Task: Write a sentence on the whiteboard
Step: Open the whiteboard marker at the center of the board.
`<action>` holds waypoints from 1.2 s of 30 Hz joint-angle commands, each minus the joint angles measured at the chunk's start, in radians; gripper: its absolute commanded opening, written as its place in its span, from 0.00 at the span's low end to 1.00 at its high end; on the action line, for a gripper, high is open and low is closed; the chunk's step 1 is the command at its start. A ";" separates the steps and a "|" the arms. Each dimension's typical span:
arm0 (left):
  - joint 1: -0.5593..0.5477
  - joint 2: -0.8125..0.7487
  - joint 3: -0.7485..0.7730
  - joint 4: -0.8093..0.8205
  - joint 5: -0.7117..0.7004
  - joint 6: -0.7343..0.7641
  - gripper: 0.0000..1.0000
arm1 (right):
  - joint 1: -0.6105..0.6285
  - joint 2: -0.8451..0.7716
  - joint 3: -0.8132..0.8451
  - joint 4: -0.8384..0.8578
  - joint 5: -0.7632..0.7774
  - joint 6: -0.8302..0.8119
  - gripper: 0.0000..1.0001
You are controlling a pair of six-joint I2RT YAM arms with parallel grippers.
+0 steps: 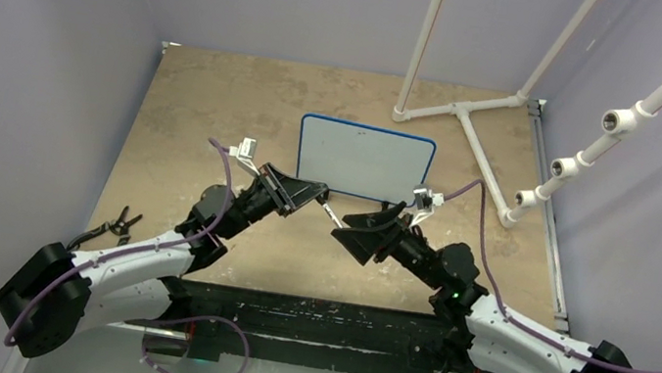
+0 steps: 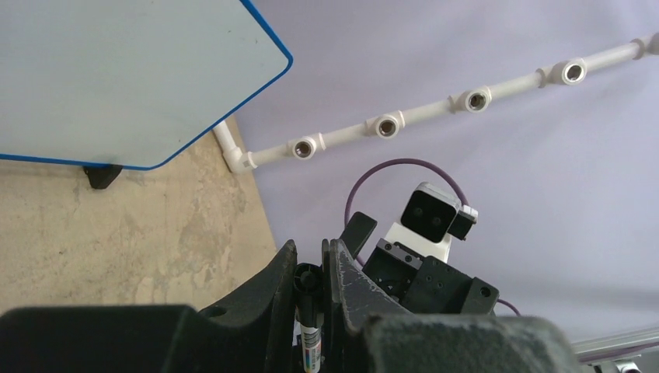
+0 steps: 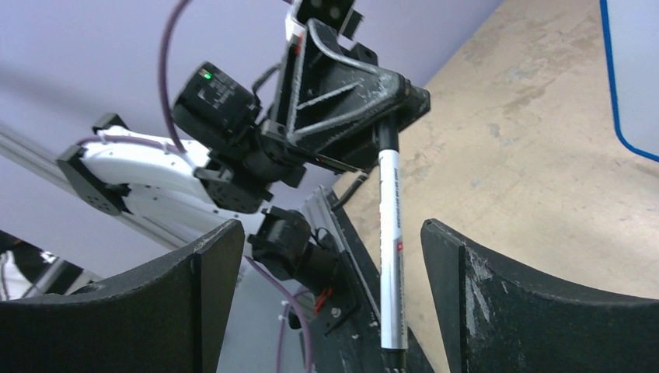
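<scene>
left gripper (image 1: 318, 191) pinches the marker (image 3: 391, 256) by one end, right gripper (image 3: 326, 233) gapes wide around it; an off-centre close could knock it loose.

A mottled tan table (image 1: 221, 101) sits between lilac walls (image 1: 20, 51), with a white pipe frame (image 1: 465, 113) standing at the upper right, its slanting arm studded with open fittings (image 1: 614, 120), and a small black clip-like tool (image 1: 117, 222) at the table's left edge.

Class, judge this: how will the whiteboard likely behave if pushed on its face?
The whiteboard looks thin and is propped on a small black foot, so it probably tips or slides back easily. Its flat panel seems rigid, unlikely to flex.
</scene>
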 commanded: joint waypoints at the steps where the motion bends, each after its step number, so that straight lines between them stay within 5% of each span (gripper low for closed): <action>1: 0.002 0.018 -0.036 0.173 -0.023 -0.079 0.00 | 0.006 0.011 -0.015 0.167 0.011 0.071 0.85; 8: 0.002 0.019 -0.068 0.225 -0.031 -0.096 0.00 | 0.006 0.111 -0.025 0.302 -0.008 0.138 0.70; 13: 0.002 -0.007 -0.077 0.211 -0.036 -0.096 0.00 | 0.006 0.143 -0.060 0.372 0.009 0.176 0.69; 36: 0.002 -0.045 -0.119 0.254 -0.138 -0.022 0.00 | 0.015 0.231 0.004 0.349 0.022 0.208 0.51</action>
